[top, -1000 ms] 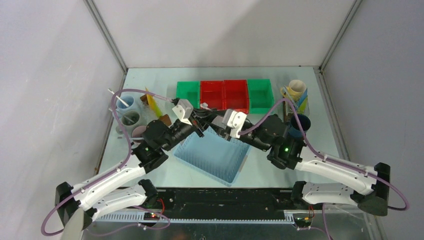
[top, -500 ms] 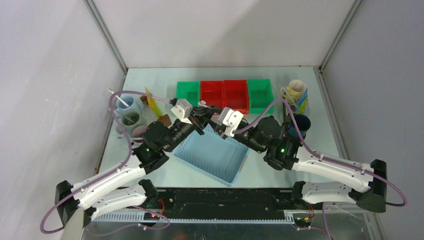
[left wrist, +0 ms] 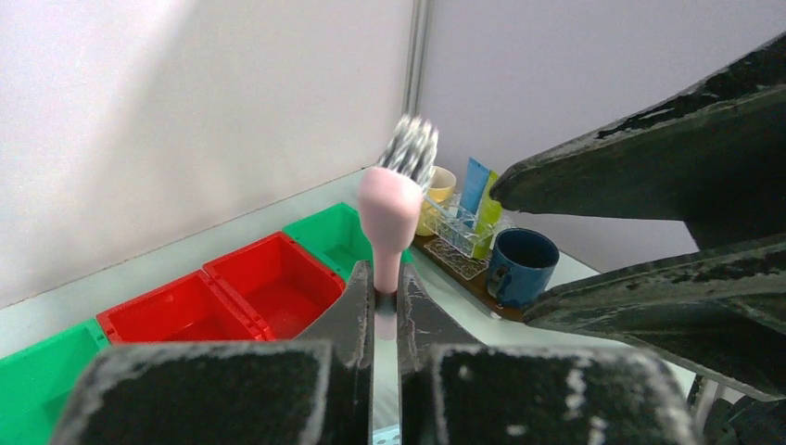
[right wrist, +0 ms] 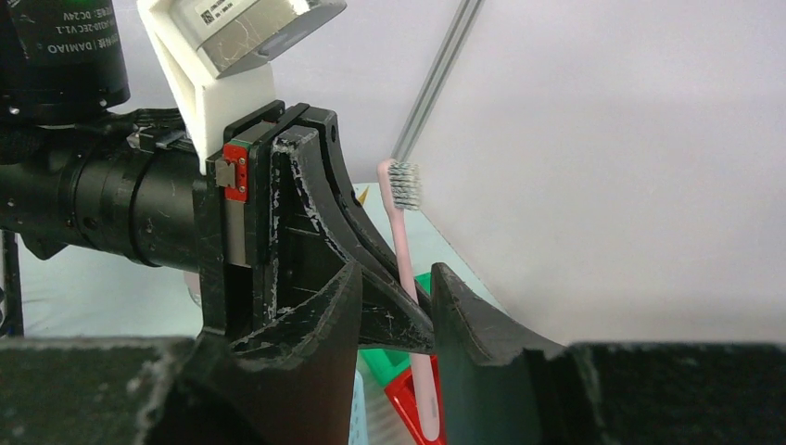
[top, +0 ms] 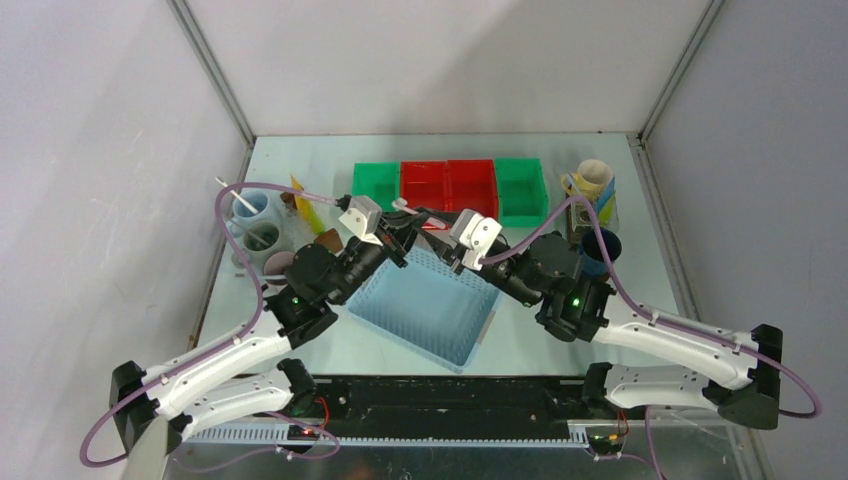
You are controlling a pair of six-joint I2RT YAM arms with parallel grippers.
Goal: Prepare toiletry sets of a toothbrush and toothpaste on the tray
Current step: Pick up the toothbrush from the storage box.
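While the left gripper clamps a pink toothbrush above the blue basket, the right gripper stands half open beside it, gripping nothing. One pale blue mug already has a brush, and so do other mugs on the left.

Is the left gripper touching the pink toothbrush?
Touching. In the left wrist view the left gripper is clamped on the toothbrush, fingers against its handle.
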